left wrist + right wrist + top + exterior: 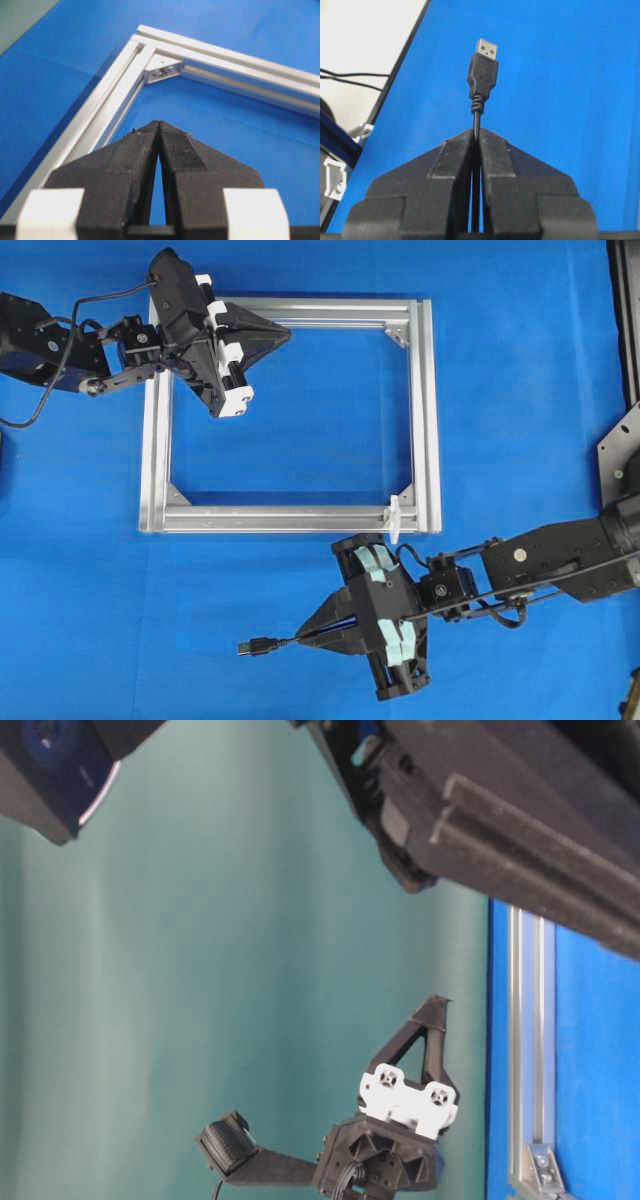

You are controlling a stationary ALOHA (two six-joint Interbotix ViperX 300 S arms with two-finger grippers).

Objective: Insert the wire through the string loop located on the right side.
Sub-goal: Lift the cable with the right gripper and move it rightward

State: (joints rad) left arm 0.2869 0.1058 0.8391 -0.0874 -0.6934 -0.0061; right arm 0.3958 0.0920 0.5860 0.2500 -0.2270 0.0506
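Clearly the insertion is not yet done: the right gripper [300, 638], in the lower middle of the overhead view, has its jaws closed on the wire [262, 645], plug pointing left, away from the string loop [395, 518] on the frame's lower rail. The left gripper [284, 336], upper left, is closed on nothing.

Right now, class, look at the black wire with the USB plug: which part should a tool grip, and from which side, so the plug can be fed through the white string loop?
Grip the thin cord just behind the plug's strain relief, coming from the cord end. The wire is already held this way: the right tool is shut on it, leaving the plug free and pointing straight ahead. In the overhead view the plug points left, away from the string loop.
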